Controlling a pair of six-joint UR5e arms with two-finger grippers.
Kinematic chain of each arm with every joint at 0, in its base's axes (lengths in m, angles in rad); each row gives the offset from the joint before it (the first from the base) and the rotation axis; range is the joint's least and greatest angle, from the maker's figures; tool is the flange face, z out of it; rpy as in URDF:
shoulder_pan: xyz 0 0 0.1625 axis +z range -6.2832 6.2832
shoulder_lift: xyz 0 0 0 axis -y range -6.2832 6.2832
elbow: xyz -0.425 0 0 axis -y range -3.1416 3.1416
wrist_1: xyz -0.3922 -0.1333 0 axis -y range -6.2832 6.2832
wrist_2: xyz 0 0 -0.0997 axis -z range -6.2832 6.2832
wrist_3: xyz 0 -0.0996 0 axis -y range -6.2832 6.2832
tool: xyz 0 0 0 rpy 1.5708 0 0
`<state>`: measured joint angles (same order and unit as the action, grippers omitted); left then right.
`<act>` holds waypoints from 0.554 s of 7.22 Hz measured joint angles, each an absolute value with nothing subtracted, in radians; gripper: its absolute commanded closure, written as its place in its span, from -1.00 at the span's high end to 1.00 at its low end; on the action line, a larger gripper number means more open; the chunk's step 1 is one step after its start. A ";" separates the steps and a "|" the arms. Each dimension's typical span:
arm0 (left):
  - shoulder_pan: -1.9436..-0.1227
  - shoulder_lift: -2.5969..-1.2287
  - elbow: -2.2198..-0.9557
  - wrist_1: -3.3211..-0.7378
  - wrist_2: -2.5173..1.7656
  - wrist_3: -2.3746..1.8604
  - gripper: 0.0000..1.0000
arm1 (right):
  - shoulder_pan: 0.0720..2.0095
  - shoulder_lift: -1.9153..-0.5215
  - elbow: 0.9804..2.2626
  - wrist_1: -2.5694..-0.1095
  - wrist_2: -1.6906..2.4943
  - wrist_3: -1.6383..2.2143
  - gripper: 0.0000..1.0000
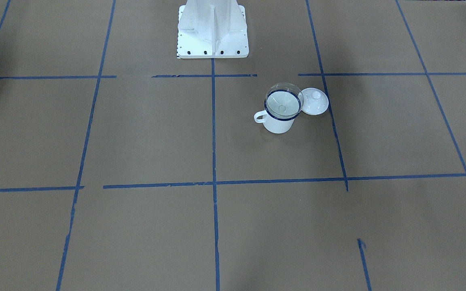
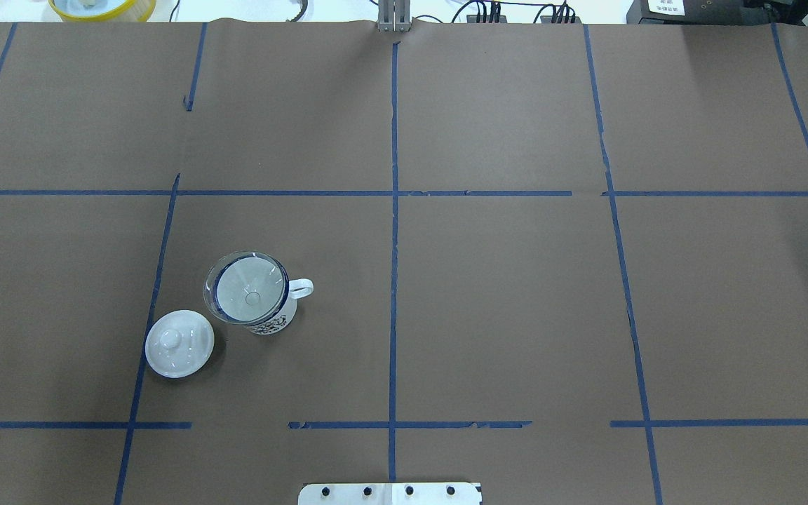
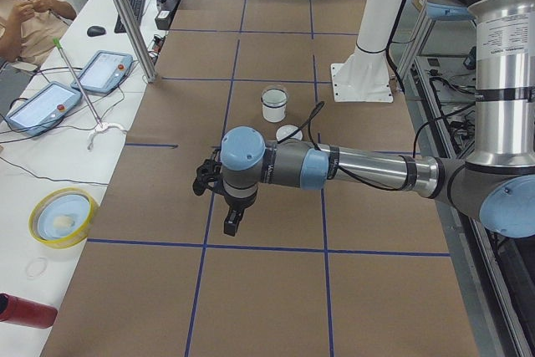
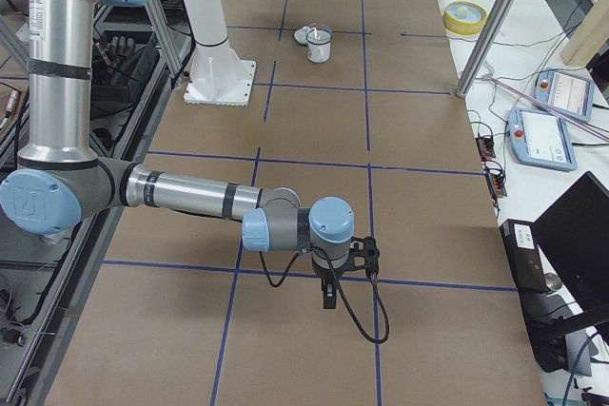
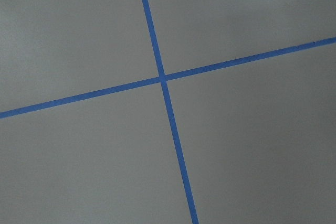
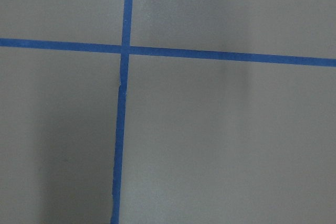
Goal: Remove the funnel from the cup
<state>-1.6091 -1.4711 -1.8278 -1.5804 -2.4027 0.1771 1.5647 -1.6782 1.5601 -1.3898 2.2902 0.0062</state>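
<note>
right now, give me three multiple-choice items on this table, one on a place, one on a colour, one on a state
1. Where is the funnel?
A. seated in the mouth of the cup
B. underneath it
C. in a drawer

2. What colour is the cup's rim?
A. red
B. yellow
C. dark blue

3. How is the lid?
A. closing the cup
B. knob up on the table beside the cup
C. broken in two

Answers:
1 A: in the overhead view the clear cone fills the cup's mouth.
2 C: a thin dark blue ring shows just under the funnel's rim.
3 B: it lies on the table next to the cup with its knob on top.
</note>
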 measured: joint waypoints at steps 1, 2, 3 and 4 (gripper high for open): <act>-1.608 -1.484 -1.838 -1.586 -2.408 0.175 1.00 | 1.565 -1.678 1.560 -1.390 2.290 0.006 1.00; -1.608 -1.506 -1.845 -1.605 -2.411 0.173 1.00 | 1.565 -1.678 1.560 -1.390 2.290 0.006 1.00; -1.608 -1.534 -1.843 -1.662 -2.410 0.173 1.00 | 1.565 -1.678 1.560 -1.390 2.290 0.006 1.00; -1.608 -1.565 -1.815 -1.778 -2.407 0.159 1.00 | 1.565 -1.678 1.560 -1.390 2.290 0.006 1.00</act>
<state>-1.6076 -1.5652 -1.8148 -1.7776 -2.4066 0.1590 1.5647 -1.6781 1.5601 -1.3898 2.2903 0.0062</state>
